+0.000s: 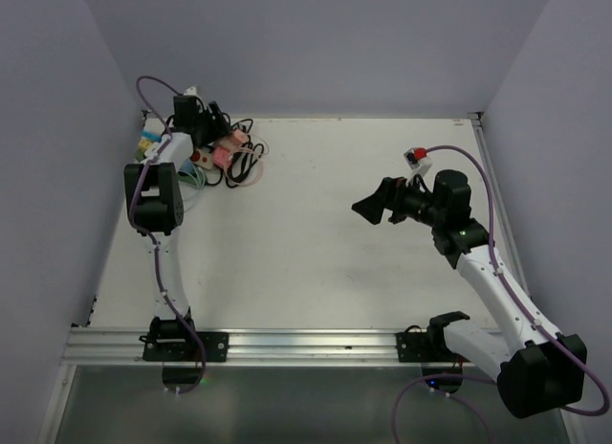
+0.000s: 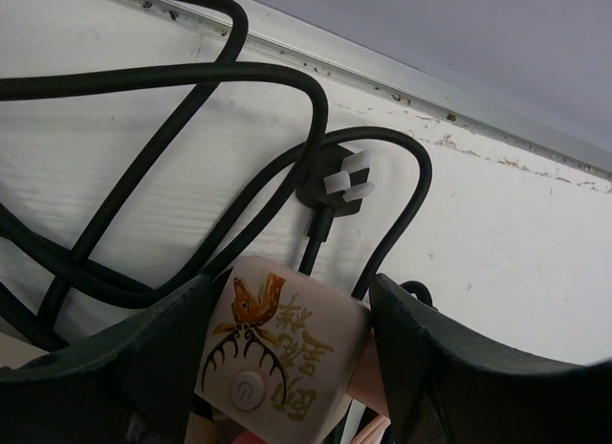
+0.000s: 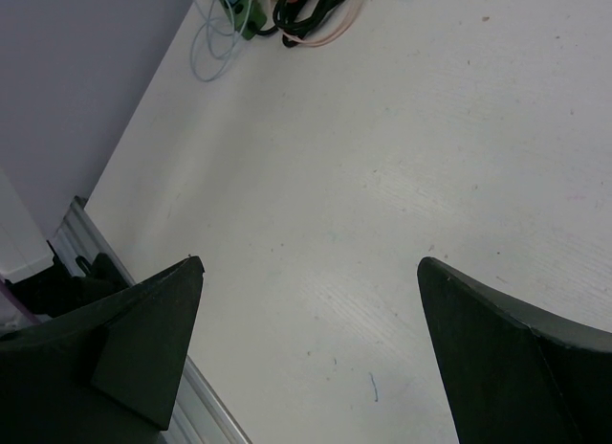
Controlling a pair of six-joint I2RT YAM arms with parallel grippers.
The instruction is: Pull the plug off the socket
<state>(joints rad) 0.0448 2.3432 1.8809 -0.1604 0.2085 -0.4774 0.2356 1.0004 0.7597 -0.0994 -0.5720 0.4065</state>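
At the desk's [image 1: 325,272] far-left corner, the left gripper [image 2: 292,283] straddles a cream cube socket printed with a deer, seemingly lined up to grip it. I cannot tell whether its fingers pinch it yet. Black cords [image 2: 191,128] tangle around it. Further right, the right gripper [image 3: 311,262] hangs open and empty over bare desk.

Left arm [image 1: 156,200] extended, right hand [image 3: 311,264] spread
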